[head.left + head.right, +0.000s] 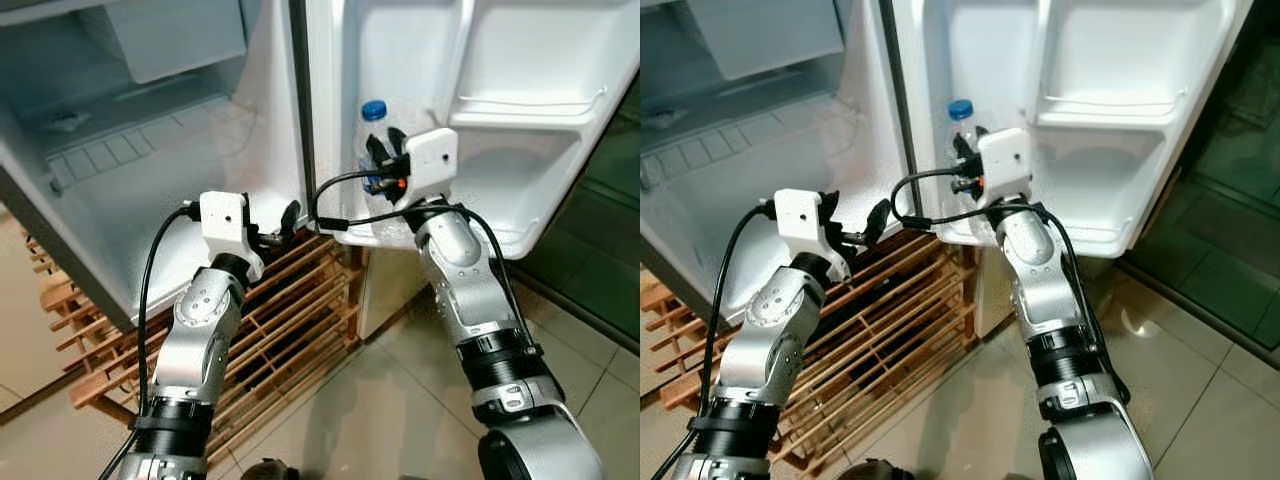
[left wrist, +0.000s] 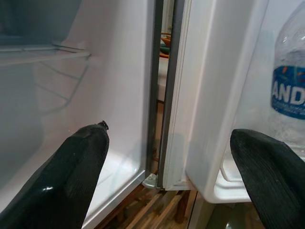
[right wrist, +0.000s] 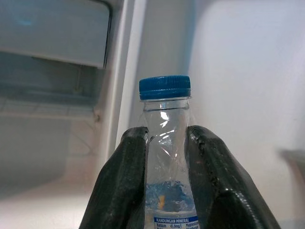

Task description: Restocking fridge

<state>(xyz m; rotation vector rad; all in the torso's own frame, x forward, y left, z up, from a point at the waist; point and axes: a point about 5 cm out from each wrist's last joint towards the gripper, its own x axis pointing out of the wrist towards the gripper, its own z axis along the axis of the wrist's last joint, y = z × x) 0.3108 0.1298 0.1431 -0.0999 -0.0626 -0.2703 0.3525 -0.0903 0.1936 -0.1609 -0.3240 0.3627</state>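
Bottle (image 3: 164,157) stands upright between the right gripper (image 1: 385,165) jaws, clamped at the shoulder, seemingly over the lowest door shelf (image 1: 520,235). Left gripper (image 1: 272,228) jaws gape apart, empty, beside the door hinge.

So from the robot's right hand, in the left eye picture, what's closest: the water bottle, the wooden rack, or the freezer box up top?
1. Water bottle: squeezed in the right hand, standing in the door's lower shelf.
2. Wooden rack: lower down to the robot's left, under the fridge, behind the left hand.
3. Freezer box: farthest, high up inside the fridge on the left.
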